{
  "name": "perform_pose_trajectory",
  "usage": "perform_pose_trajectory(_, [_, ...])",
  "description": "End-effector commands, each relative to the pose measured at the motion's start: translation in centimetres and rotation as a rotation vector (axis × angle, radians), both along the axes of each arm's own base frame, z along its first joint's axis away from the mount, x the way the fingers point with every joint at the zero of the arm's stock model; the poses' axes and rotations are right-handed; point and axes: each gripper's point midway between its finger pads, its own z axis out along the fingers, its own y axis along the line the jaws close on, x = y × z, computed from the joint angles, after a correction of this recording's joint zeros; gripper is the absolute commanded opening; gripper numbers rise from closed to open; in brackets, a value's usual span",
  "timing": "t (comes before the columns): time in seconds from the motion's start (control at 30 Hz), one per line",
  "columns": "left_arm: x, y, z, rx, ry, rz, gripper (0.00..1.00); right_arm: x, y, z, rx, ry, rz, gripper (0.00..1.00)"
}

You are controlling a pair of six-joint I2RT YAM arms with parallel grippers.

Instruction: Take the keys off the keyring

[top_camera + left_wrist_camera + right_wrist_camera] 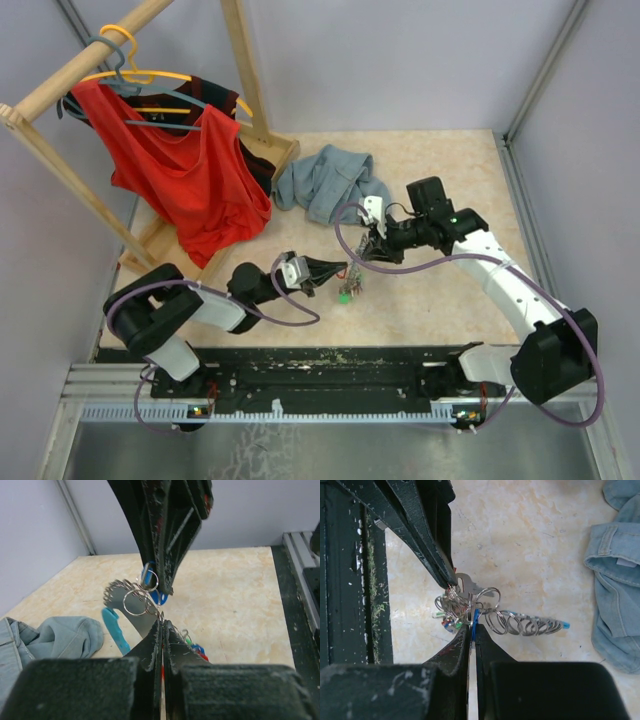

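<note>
**Holding the key bunch from both sides**

Both were clenched tight. The left tool [162, 625] pinched the silvery rings of the grey and light-blue loop keyring [114, 625], and the right tool [471, 626] nipped a blue head among the small metal keys with red, blue and green plastic heads [196, 649]. The bunch sat between them over the beige speckled worktop [440, 160], near a crumpled blue denim garment [325, 180].

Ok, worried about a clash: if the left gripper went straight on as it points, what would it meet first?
Likely the keyring rings right at its tips, then the right gripper just behind; depth is unclear.
</note>
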Motion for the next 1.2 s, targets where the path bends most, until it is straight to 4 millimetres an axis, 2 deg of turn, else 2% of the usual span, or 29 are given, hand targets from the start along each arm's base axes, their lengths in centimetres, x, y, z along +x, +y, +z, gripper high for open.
perform_pose_trajectory(0.0, [-3.0,1.0,4.0,-0.111,-0.298,-0.072,0.00,-0.1,1.2,3.1,0.078,-0.059,0.063,0.00])
perform_pose_trajectory(0.23, [-3.3,0.6,3.6,-0.072,-0.385,-0.071,0.00,-0.1,1.0,3.7,0.078,-0.074,0.052,0.00])
perform_pose_trajectory(0.63, [-2.3,-0.8,2.2,0.064,-0.483,0.003,0.00,0.1,0.5,3.1,0.044,-0.104,0.057,0.00])
perform_pose_trajectory(0.87, [-2.0,-1.4,1.2,0.144,-0.534,0.032,0.00,-0.5,0.5,3.1,0.046,-0.110,0.091,0.00])
perform_pose_trajectory(1.17, [-1.8,-2.0,0.0,0.227,-0.585,0.049,0.00,-0.1,0.2,2.9,0.032,-0.121,0.066,0.00])
